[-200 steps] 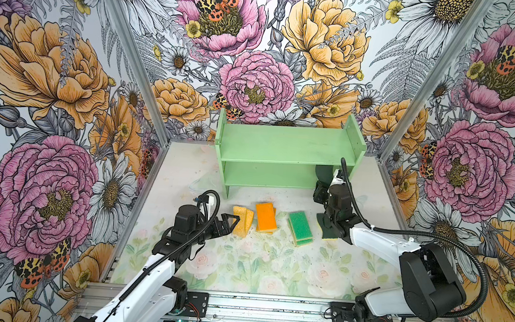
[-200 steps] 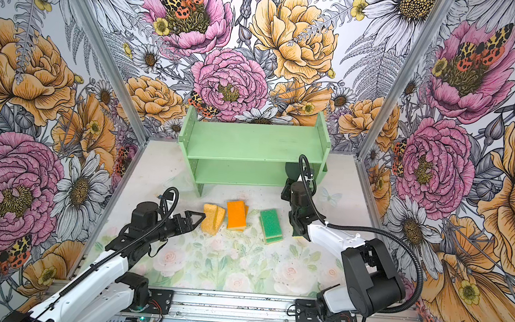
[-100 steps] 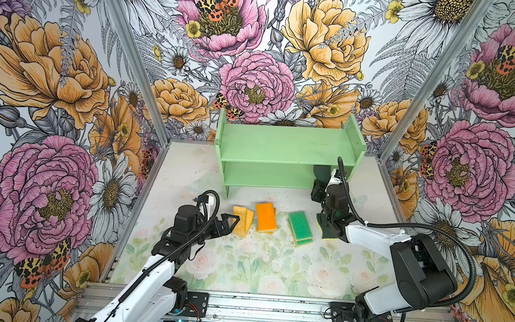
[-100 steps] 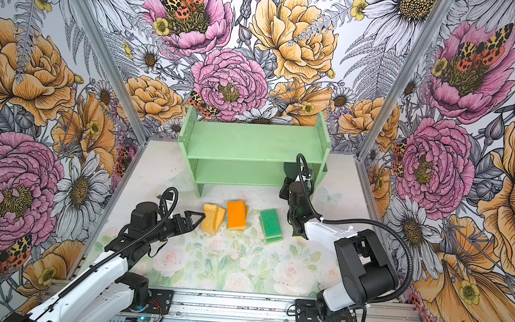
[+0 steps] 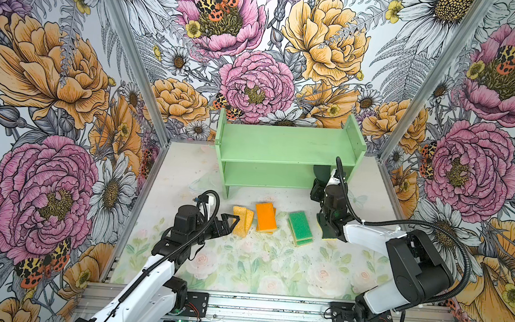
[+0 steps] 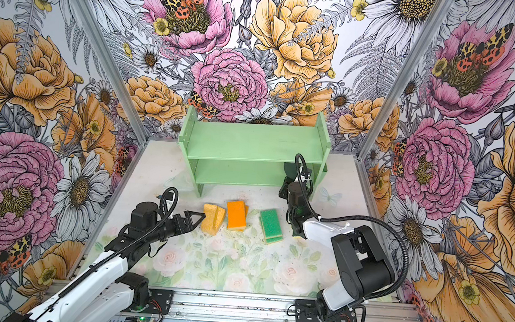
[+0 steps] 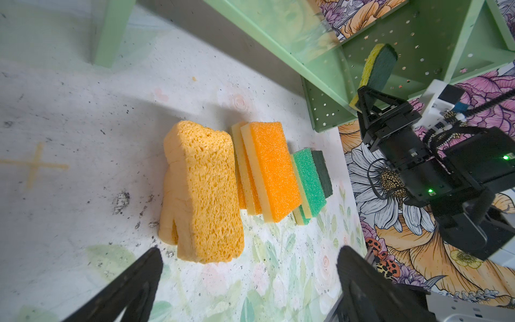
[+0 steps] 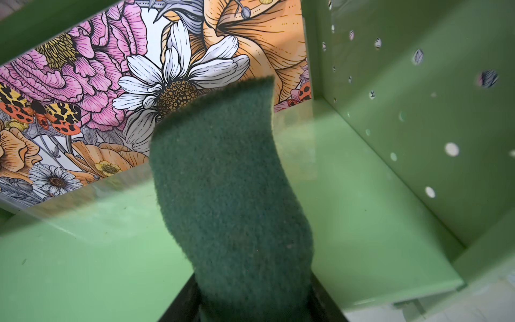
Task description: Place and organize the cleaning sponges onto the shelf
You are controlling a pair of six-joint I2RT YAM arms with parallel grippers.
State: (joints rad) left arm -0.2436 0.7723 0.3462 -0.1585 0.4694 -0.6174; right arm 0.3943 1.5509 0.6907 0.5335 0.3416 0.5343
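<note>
**Inspector A:** Where do we find the item in hand?

**Inspector B:** The dark sponge [image 8: 231, 195] is inside the lower bay of the shelf [image 5: 282, 145]. It sits at the right end near the side panel, tilted over the lower board. We cannot tell whether it touches the board.

**A:** And the grip?

**B:** The right gripper [image 7: 372, 101] is clenched on the sponge's near end, across its width. The left gripper [image 7: 249, 256] is spread wide and holds nothing, just left of the yellow sponges [image 7: 200, 192].

**A:** How will it handle?

**B:** We judge it light, soft and springy. The scrub face is rough, so slipping looks unlikely. A hard pinch would squash the foam, and it may spring back on release. We recommend taking it across the width at the narrow waist.

**A:** What remains?

**B:** On the table [image 5: 241, 267], left to right, lie the yellow sponges, the orange stack [image 7: 274, 170] and the green stack [image 7: 309, 178]. Otherwise we see nothing on either tier.
</note>
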